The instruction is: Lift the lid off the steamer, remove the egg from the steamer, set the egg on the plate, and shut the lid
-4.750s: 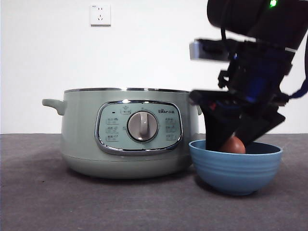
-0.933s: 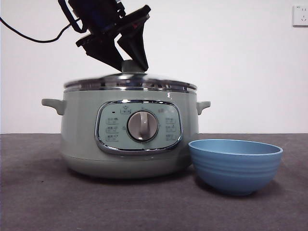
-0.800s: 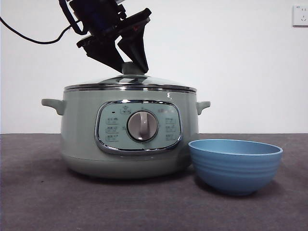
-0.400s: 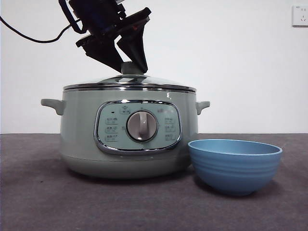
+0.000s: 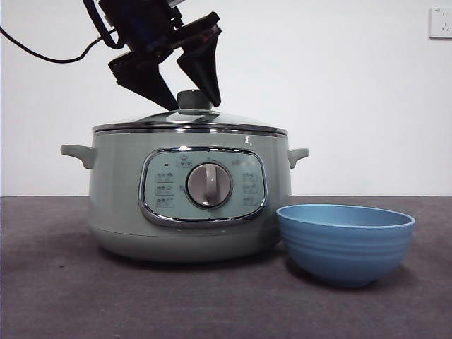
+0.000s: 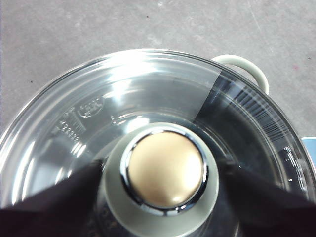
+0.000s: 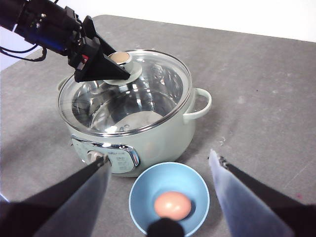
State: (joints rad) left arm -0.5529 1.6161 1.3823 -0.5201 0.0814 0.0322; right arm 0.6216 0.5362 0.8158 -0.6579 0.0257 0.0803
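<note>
the lid (image 5: 191, 120) sat flat on the steamer (image 5: 187, 201), centre-left of the front frame, and the left gripper (image 5: 185, 93) hung at the top left with its jaws spread just wider than the green knob (image 6: 165, 174), one either side, not squeezing it. the egg (image 7: 173, 205) was already in the plate (image 7: 169, 197), low in the right wrist frame. the right gripper (image 7: 158, 170) hovered wide apart over that, holding nothing. main risk i saw: a jaw clipping the knob on the way up and dragging the lid off its rim
</note>
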